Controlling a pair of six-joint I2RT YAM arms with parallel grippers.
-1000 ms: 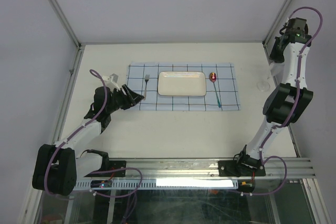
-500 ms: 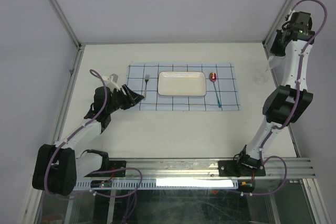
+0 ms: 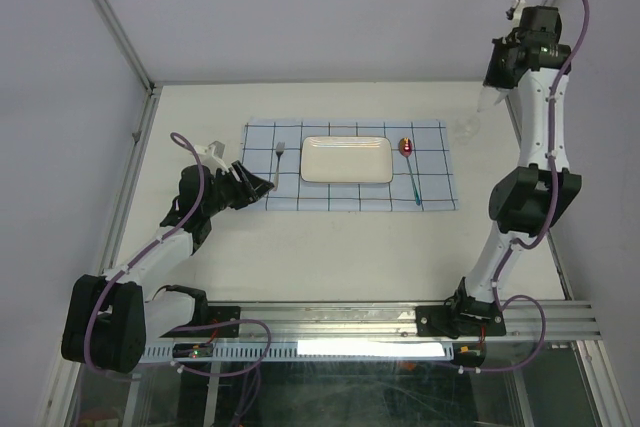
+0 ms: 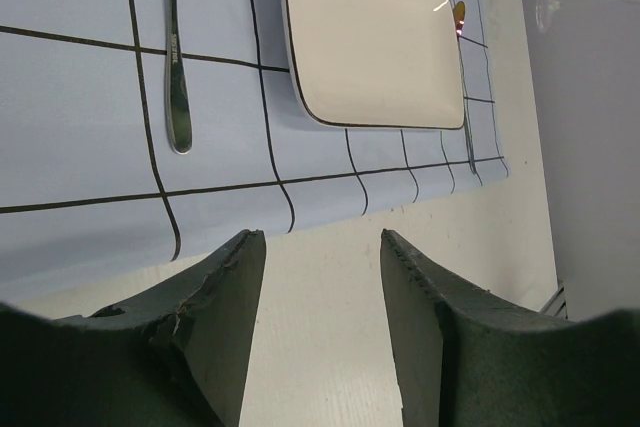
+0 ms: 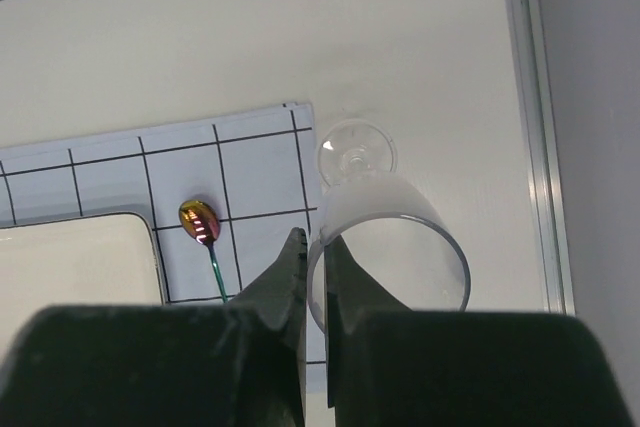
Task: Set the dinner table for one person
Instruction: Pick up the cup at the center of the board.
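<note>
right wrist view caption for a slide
The right gripper pinching a clear glass by its rim over the dinner table

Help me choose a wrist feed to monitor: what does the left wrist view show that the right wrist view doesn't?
Only left wrist: the fork lying on the cloth left of the plate, and the left gripper, open and empty, by the cloth's edge. Only right wrist: the right gripper shut on the rim of the stemmed glass, and the side rail. Both: cloth, plate, the iridescent spoon and bare table; the left wrist view also catches what looks like the glass, faint and distant.
</note>
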